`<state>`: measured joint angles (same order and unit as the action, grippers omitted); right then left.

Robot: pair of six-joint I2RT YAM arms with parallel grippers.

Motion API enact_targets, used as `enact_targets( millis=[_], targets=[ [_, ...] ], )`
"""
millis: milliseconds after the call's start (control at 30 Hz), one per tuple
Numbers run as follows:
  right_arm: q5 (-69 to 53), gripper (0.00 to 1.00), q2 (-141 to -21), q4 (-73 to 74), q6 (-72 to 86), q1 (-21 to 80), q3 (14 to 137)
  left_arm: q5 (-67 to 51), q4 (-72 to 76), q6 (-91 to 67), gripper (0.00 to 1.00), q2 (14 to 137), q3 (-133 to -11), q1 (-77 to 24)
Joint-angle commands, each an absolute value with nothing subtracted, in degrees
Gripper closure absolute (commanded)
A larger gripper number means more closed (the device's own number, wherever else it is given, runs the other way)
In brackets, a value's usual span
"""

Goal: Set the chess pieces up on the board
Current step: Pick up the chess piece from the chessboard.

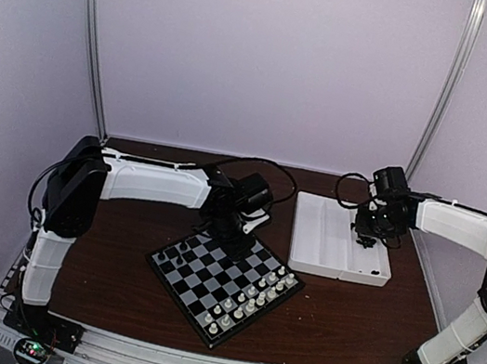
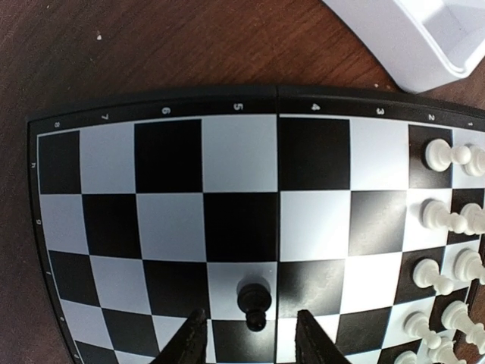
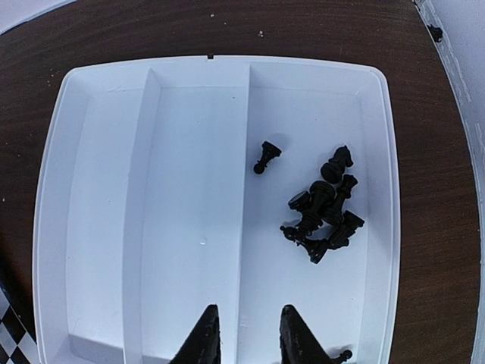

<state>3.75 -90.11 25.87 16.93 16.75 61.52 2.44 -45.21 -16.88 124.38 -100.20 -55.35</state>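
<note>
Pale lilac walls (image 1: 266, 54) enclose a dark wooden desk (image 1: 117, 254), with a checked black-and-grey chessboard (image 1: 199, 273) at 8 o'clock of a white compartment tray (image 1: 319, 233), left claw (image 2: 250, 326) and right claw (image 3: 248, 309) both parted.

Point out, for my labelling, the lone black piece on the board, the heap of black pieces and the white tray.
lone black piece (image 2: 254, 299): left wrist view, its body.
heap of black pieces (image 3: 321, 199): right wrist view, middle piece.
white tray (image 3: 106, 227): right wrist view, bare floor.

surface: dark brown wooden tabletop (image 1: 113, 277) | middle: flat square chessboard with black and light-grey checks (image 1: 195, 273), turned cornerwise | right rear: white rectangular plastic compartment tray (image 1: 318, 242), corner touching chessboard's edge
</note>
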Motion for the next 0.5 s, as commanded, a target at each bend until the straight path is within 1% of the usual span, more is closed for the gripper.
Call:
enact_targets(
  millis=[0, 167, 233, 267, 400, 467],
  targets=[
    [2.98, 0.72, -88.51, 24.98, 16.40, 16.02, 60.83, 3.74, -46.23, -16.64, 0.61, 125.54, -102.74, -55.63],
    [2.89, 0.72, -88.07, 24.81, 16.26, 15.48, 60.40, 4.16, -46.68, -16.42, 0.67, 126.53, -103.75, -55.58],
    [2.79, 0.72, -88.07, 24.77, 16.20, 15.31, 60.45, 4.36, -46.98, -16.28, 0.72, 126.88, -104.26, -55.61],
    [2.80, 0.72, -88.07, 24.78, 16.15, 15.17, 60.47, 4.40, -47.08, -16.30, 0.73, 126.98, -104.43, -55.62],
    [2.44, 0.72, -88.07, 24.70, 16.17, 14.86, 60.56, 3.97, -47.63, -16.35, 0.68, 127.72, -105.00, -55.59],
    [2.38, 0.72, -88.07, 24.79, 16.09, 14.78, 60.64, 3.52, -47.64, -16.50, 0.69, 128.10, -105.11, -55.63]
  ],
)
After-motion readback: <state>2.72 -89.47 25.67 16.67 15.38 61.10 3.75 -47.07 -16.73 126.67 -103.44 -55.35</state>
